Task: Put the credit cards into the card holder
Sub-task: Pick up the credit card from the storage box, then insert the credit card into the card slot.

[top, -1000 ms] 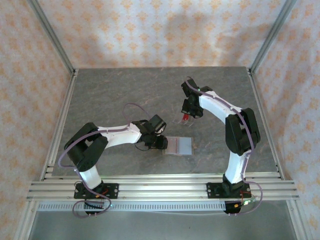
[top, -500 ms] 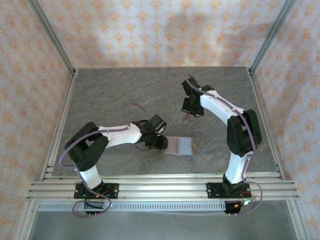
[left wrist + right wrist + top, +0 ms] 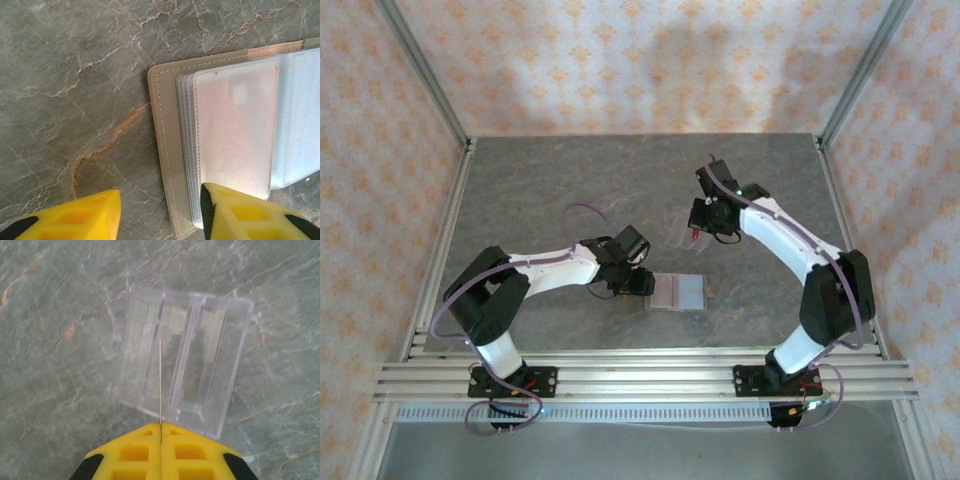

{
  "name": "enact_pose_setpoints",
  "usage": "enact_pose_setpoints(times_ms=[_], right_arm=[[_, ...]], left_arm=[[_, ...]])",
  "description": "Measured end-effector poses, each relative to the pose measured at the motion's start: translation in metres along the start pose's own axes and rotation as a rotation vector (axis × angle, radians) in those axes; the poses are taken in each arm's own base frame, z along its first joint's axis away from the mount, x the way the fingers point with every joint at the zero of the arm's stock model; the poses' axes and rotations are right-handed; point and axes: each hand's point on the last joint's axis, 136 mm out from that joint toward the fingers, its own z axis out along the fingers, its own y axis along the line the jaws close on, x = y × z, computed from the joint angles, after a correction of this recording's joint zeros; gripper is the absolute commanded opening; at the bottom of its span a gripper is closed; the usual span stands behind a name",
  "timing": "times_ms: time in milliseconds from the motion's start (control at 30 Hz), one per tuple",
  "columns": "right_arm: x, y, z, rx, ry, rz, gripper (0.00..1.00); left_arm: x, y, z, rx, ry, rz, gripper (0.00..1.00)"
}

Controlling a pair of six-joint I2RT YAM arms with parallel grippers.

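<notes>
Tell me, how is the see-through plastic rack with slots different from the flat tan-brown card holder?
The clear slotted plastic rack is see-through all over; the flat tan-brown card holder has a solid stitched tan cover with frosted sleeves. The rack has raised dividers; the holder lies open and flat. Both are rectangular and rest on the grey table.

Card holder (image 3: 163,150) cut by right edge; card (image 3: 160,382) edge-on, face unseen.

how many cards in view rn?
2. One edge-on card pinched in the right gripper over the clear rack; one reddish card inside the top sleeve of the open card holder. More may hide in the sleeves beneath.
</notes>
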Motion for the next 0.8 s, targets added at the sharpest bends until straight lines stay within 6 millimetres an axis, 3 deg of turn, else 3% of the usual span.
enact_pose_setpoints(times_ms=[100,400,600,800], right_arm=[[0.019,0.002,-0.006,-0.05,0.002,-0.019,0.0],[0.072,0.011,-0.029,-0.254,-0.065,-0.046,0.0],[0.102,0.003,-0.013,-0.32,-0.054,-0.02,0.0],[0.121,0.004,0.005,-0.387,-0.037,-0.011,0.0]], left_arm=[[-0.002,-0.003,-0.005,0.003,-0.003,0.005,0.56],[-0.011,-0.013,-0.016,0.01,-0.015,0.043,0.56],[-0.015,-0.015,-0.006,-0.011,-0.004,0.058,0.54],[-0.006,-0.011,0.011,-0.071,0.012,0.086,0.54]])
